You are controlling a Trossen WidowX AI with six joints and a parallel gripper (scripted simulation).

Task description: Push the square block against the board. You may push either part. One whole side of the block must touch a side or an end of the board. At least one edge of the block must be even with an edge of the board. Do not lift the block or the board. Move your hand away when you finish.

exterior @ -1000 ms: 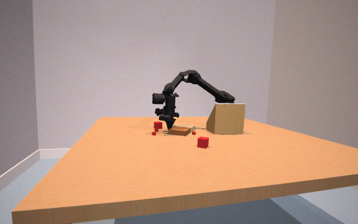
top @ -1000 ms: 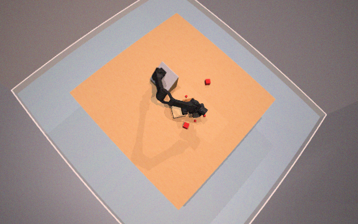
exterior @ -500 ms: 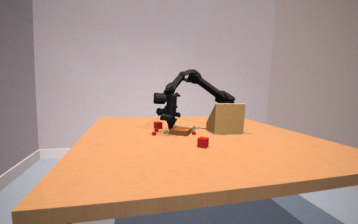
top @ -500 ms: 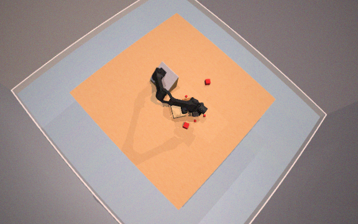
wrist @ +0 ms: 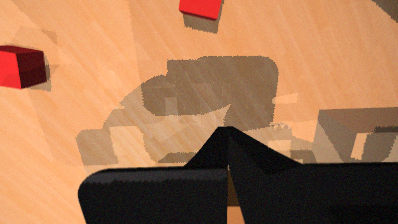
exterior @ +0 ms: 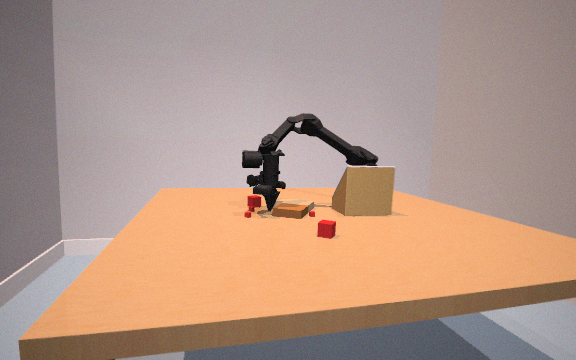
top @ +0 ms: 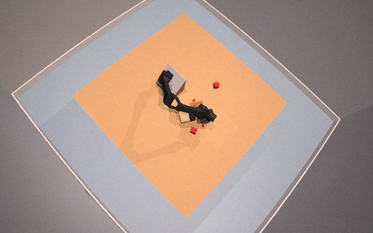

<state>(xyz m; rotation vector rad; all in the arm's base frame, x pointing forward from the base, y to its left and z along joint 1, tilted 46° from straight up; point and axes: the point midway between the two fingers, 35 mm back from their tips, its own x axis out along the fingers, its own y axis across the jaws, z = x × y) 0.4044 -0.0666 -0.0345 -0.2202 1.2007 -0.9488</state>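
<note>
An orange-brown flat piece [top: 196, 103] [exterior: 289, 211] lies partly under the arm in the overhead view. A pale, square-looking flat piece [top: 184, 117] [wrist: 325, 137] lies beside it, behind it in the side view. The arm hides where the two come close, so I cannot tell if they touch or have even edges, nor surely which is block and which is board. Both lie flat. My gripper [exterior: 270, 209] [wrist: 224, 134] is shut and empty, pointing down, its tips low beside the orange-brown piece's left end in the side view. In the overhead view the arm hides the tips.
A red cube [top: 216, 85] [exterior: 326, 229] lies away from the pieces. Another red cube [top: 193, 130] [exterior: 254, 201] and small red cubes [top: 203, 125] [exterior: 248, 214] lie near the gripper. A small red cube [top: 193, 100] [exterior: 312, 214] lies by the orange-brown piece. The arm stands on a large box [top: 177, 81] [exterior: 369, 191].
</note>
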